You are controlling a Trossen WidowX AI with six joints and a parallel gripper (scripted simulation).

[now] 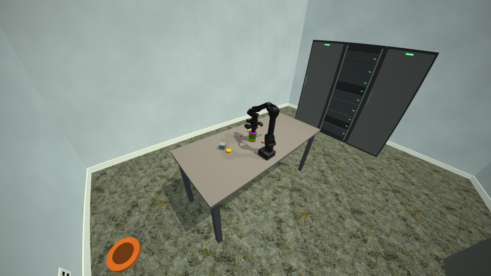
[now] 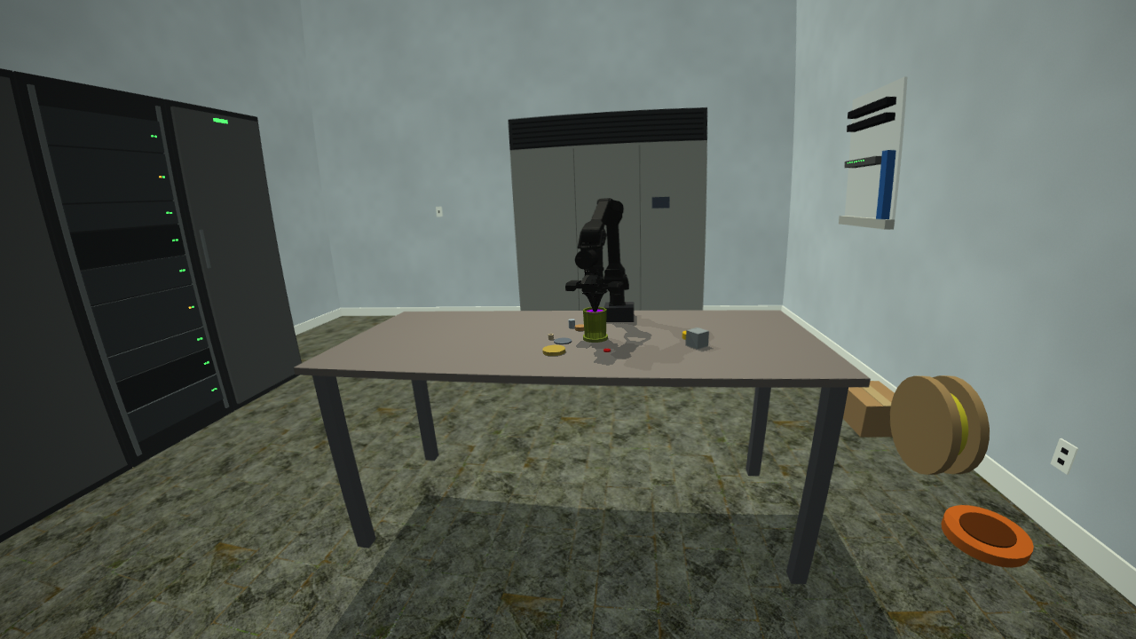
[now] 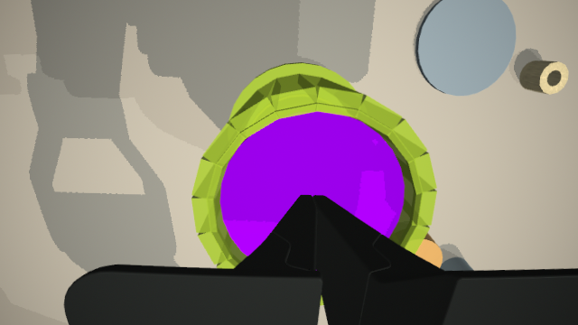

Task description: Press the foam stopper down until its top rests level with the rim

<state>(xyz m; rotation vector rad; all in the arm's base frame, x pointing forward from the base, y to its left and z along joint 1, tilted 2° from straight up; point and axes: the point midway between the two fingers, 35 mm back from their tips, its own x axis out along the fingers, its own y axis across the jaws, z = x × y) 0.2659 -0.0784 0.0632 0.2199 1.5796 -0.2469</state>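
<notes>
The green jar [image 1: 252,137] [image 2: 595,326] [image 3: 426,181] stands upright on the table. The purple foam stopper [image 3: 307,153] fills its mouth, and its top shows a little below the rim in the wrist view, where a strip of inner wall is visible. My gripper [image 1: 253,131] [image 2: 595,309] [image 3: 311,207] is shut and empty, pointing down, with its tips over the middle of the stopper. The tips appear to be on or very close to the stopper's top; exact contact cannot be told. The near part of the stopper is hidden behind the fingers. No loose object shows on the visible part of the stopper.
On the table [image 1: 212,178] [image 2: 445,350] a blue-grey disc [image 3: 467,45] [image 2: 562,341] and a small tan tube [image 3: 544,78] [image 2: 550,336] lie near the jar. A yellow disc [image 2: 553,350], a red piece [image 2: 606,350], an orange piece [image 3: 430,254] and a grey cube [image 1: 222,146] [image 2: 697,338] also lie there.
</notes>
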